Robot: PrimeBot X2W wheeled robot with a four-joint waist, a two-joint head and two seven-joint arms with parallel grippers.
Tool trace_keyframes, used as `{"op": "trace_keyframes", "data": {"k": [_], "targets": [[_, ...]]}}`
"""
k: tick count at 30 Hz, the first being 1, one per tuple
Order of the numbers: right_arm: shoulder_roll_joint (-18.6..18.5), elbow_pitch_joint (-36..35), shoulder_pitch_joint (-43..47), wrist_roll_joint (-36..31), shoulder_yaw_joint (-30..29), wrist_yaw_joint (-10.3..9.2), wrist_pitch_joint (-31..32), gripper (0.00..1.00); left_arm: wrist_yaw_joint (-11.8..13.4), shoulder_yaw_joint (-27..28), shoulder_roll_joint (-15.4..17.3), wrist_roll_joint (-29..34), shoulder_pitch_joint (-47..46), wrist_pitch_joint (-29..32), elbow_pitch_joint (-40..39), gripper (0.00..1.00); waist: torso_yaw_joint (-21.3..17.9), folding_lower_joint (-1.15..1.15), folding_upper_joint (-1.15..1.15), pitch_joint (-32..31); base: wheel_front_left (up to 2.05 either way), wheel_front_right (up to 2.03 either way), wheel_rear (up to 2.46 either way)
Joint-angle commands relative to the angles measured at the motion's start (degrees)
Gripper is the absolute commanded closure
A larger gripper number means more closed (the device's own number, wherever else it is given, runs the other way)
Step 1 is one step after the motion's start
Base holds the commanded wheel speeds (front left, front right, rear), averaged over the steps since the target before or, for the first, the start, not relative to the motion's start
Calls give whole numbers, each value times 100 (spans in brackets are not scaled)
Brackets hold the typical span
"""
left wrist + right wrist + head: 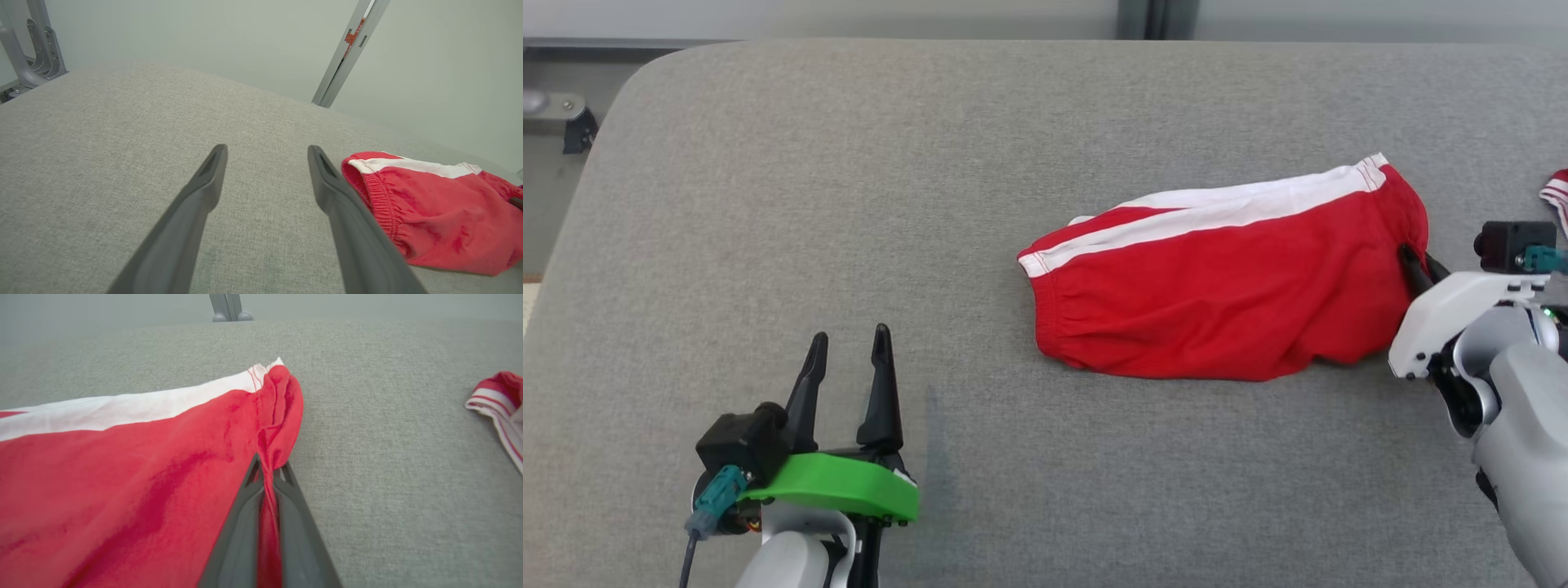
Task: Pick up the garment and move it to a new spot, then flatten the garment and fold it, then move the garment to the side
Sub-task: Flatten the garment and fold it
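- Head view: the garment point(1225, 302), red shorts with a white side stripe, lies flat-ish on the right half of the grey padded surface point(809, 180). My right gripper point(1417, 263) is at its right hem, fingers pinched onto the cloth. My left gripper point(849, 333) stands well apart at the lower left, released and holding nothing. A scrap of another striped cloth point(1556, 196) lies at the far right edge.
- Left wrist view: my left gripper point(267, 150) is spread wide over bare grey fabric. The garment point(441, 212) lies just to the right of it. This view shows the gathered elastic waistband at the near end, which the right wrist view does not.
- Right wrist view: my right gripper point(269, 467) is clenched on a thin ridge of the garment point(122, 477), near the hem corner where the white stripe ends. This close view proves the pinch, where the head view only hints at it. The other striped cloth point(496, 402) lies apart, untouched.
- Handling, as I judge it: light, soft and limp, so it will sag and drag when lifted by one edge. The thicker hem and waistband are the surest places to grip; the waistband end suits my free left gripper.
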Motion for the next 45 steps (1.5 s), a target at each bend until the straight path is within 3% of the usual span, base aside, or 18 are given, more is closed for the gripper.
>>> {"op": "trace_keyframes", "data": {"k": [1,7,12,20,27,34,40,42,43,45], "targets": [[12,-80,215,37,-52,-7,-120,100,3,-8,19,63,115,-15,1,0,-292,0,0,-160,0,0,0],[150,-525,803,76,-361,-7,-443,100,52,-58,69,150,86,-7,-15,0,-622,0,0,-123,0,0,0],[319,-847,964,-89,-589,-7,-526,100,40,-79,90,178,-37,-6,-1,0,-676,0,0,-78,0,0,0],[732,-1732,991,-265,-461,-5,-364,100,51,-63,33,120,-11,-4,43,0,-365,0,0,-217,0,0,0],[1259,-2493,897,-385,242,-5,146,100,27,-54,-50,107,56,-6,17,0,-20,0,0,-236,0,0,0],[1498,-2124,746,-467,788,-5,583,100,-28,-22,-182,142,8,-7,53,0,334,0,0,-154,0,0,0],[1556,-1832,655,-512,1059,-5,592,100,-84,94,-279,195,91,-8,89,0,416,0,0,-147,0,0,0],[1554,-1791,655,-544,1177,-5,572,62,-101,125,-304,225,108,-8,103,0,397,0,0,-160,0,0,0],[1564,-1806,664,-543,1250,-5,543,0,-109,128,-317,230,118,-9,112,0,375,0,0,-172,0,0,0],[1581,-1888,714,-505,1390,-5,482,0,-135,141,-330,247,132,-9,125,0,319,0,0,-195,0,0,0]]}}
